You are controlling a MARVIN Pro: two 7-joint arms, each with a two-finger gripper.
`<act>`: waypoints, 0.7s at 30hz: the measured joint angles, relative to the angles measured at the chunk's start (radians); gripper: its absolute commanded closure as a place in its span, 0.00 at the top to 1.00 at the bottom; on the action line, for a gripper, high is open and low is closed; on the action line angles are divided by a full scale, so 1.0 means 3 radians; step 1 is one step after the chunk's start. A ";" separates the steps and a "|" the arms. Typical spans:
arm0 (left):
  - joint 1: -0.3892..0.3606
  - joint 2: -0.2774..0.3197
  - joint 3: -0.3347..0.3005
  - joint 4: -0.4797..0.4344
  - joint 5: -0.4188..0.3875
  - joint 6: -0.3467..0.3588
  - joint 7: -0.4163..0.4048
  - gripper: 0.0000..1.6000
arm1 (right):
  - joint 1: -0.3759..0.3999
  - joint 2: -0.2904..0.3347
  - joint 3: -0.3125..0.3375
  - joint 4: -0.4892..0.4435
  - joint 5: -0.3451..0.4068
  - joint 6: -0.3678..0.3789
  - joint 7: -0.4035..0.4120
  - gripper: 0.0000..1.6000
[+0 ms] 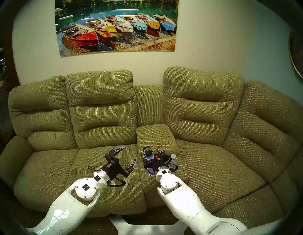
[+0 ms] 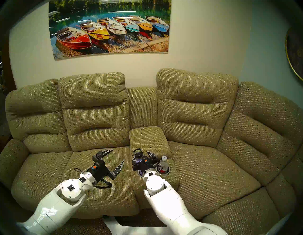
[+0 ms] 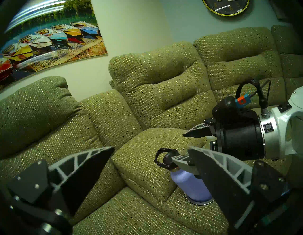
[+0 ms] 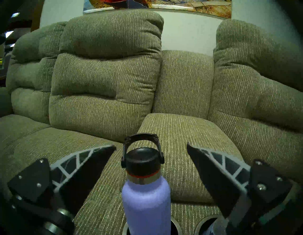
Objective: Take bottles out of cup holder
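— Two bottles, both in the cup holder [image 2: 166, 173] on the sofa's [image 1: 213, 164] middle console. See them?

— Yes. The flask [image 4: 146, 203] stands upright in the left well, black loop-handled cap [image 4: 142, 160] on top. The plastic bottle [image 2: 163, 165], white cap, stands in the right well, just beside it.

— Where is the right gripper [image 4: 150, 147]?

— Level with the flask's neck, its jaws spread wide, one finger on each side of the cap. The wrist view shows clear gaps on both sides, so nothing is touched and nothing is grasped.

— And the left gripper [image 1: 129, 155]?

— Over the seat cushion left of the console, well apart from both bottles, jaws spread wide and empty. It points toward the console; its own camera looks across at the flask and the right wrist.

— Anything else around?

— A boat picture [image 1: 116, 26] on the wall behind the sofa, and a round clock [image 3: 226, 6] farther right.
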State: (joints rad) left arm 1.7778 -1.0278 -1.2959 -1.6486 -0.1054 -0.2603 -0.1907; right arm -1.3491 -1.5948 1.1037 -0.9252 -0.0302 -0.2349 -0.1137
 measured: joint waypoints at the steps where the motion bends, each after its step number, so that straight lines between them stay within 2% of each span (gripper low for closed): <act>1: 0.0000 0.0000 0.0000 0.0000 0.0000 0.0000 0.0000 1.00 | 0.0011 -0.0003 -0.0001 0.0023 -0.0002 0.0002 0.0005 1.00; 21: -0.0004 0.0010 0.0012 0.0000 -0.0007 0.0000 0.0010 1.00 | 0.0353 -0.0144 -0.0006 0.0627 -0.0040 0.0037 0.0041 1.00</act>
State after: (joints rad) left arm 1.7764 -1.0247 -1.2924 -1.6486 -0.1076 -0.2604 -0.1876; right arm -1.2432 -1.6381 1.1018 -0.7370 -0.0422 -0.2238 -0.1014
